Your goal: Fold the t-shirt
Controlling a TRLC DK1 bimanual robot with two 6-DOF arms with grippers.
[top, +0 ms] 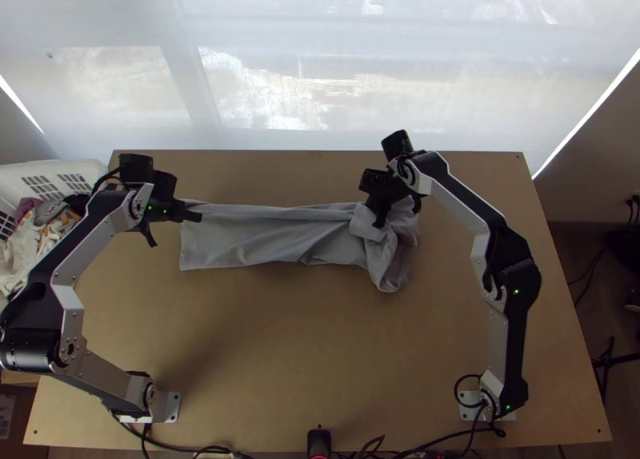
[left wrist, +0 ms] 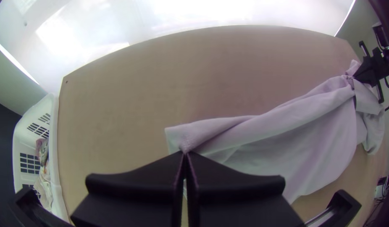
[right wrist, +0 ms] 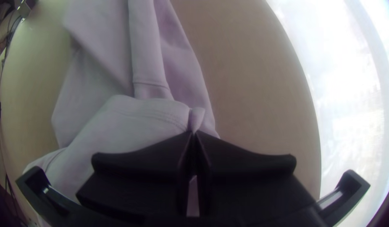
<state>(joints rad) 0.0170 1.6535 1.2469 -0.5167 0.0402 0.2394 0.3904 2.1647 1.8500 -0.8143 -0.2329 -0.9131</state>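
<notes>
The black left hand [left wrist: 185,153] and black right hand [right wrist: 194,133] pinch opposite ends of a pale grey cloth t-shirt [top: 264,239] toward the light wooden table's [top: 288,347] far edge; probably light and limp, it wants corner holds.

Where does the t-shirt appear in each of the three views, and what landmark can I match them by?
Top view: the t-shirt lies across the table's far half, bunched at its right end.
Left wrist view: it stretches away from the tips of the left gripper.
Right wrist view: it lies under and beyond the right gripper.
Shared landmark: the bright window beyond the table edge.
</notes>
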